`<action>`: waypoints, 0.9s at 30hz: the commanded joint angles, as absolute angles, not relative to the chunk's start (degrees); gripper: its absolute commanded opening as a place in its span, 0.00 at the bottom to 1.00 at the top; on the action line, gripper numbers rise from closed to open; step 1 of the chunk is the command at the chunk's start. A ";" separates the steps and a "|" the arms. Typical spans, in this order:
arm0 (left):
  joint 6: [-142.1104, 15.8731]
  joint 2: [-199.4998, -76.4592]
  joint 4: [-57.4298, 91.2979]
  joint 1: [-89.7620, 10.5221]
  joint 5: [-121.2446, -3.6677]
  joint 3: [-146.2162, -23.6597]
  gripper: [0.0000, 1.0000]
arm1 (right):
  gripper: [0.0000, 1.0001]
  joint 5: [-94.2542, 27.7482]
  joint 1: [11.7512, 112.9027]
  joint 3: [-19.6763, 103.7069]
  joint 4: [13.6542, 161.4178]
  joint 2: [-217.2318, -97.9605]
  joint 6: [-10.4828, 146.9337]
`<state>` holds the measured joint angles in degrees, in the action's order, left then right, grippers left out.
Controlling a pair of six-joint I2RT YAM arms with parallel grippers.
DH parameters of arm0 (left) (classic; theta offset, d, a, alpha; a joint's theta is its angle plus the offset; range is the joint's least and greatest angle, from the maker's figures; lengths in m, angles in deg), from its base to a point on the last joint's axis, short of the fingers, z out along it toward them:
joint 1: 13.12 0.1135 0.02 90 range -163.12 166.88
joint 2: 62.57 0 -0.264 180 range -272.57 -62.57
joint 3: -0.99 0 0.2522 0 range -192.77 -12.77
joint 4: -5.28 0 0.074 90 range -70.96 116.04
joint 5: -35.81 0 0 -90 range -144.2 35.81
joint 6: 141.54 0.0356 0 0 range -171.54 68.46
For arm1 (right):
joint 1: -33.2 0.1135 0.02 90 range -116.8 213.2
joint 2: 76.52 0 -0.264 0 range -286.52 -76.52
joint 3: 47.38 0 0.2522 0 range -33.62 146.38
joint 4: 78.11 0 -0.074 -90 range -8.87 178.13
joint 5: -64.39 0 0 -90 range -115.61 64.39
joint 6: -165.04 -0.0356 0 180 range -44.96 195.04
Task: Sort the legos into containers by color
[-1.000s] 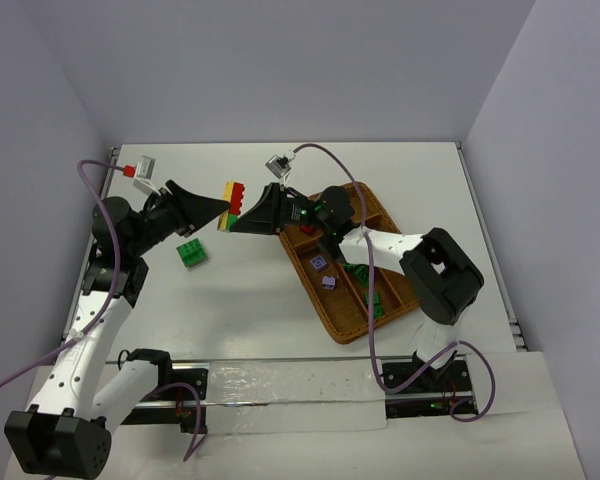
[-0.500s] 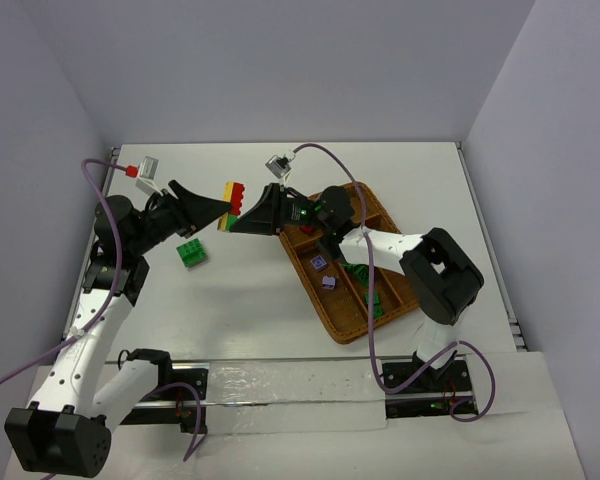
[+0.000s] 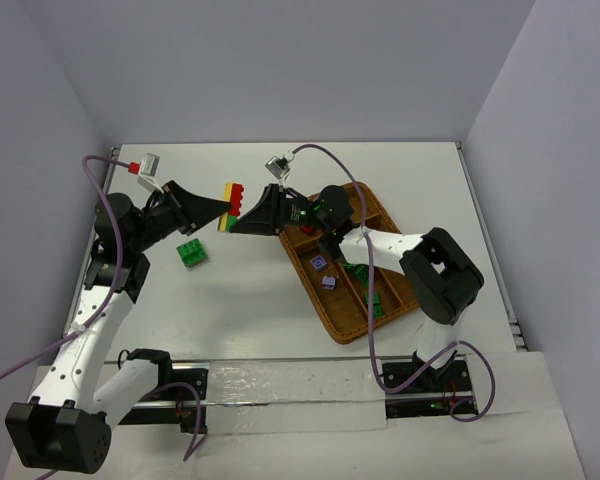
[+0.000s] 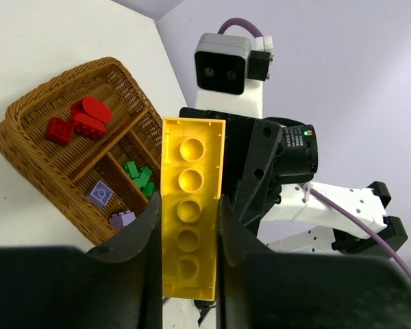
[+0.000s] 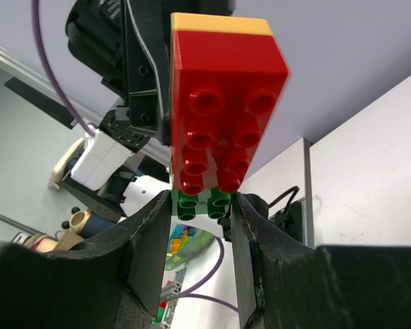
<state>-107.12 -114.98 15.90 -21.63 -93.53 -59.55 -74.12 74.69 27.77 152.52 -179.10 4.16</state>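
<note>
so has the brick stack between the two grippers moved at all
No. The brick stack keeps its spot in the top view, same gap left of the wicker tray and beyond the loose green lego.

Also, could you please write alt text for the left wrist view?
A yellow brick stands gripped between the left end effector's black fingers, with the right arm's camera behind. At left, a wicker tray holds red bricks, green bricks and purple bricks.
</note>
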 commanded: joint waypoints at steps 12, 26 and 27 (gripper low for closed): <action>-109.72 -114.52 12.27 -21.38 -93.13 -58.82 0.00 | 0.52 -75.53 74.42 28.75 154.93 -177.77 5.52; -109.67 -114.08 12.29 -21.38 -92.64 -58.91 0.00 | 0.49 -74.95 74.63 30.58 154.82 -179.03 5.05; -109.77 -114.10 12.18 -21.38 -92.69 -58.89 0.00 | 0.46 -75.01 74.68 30.63 154.95 -179.13 4.97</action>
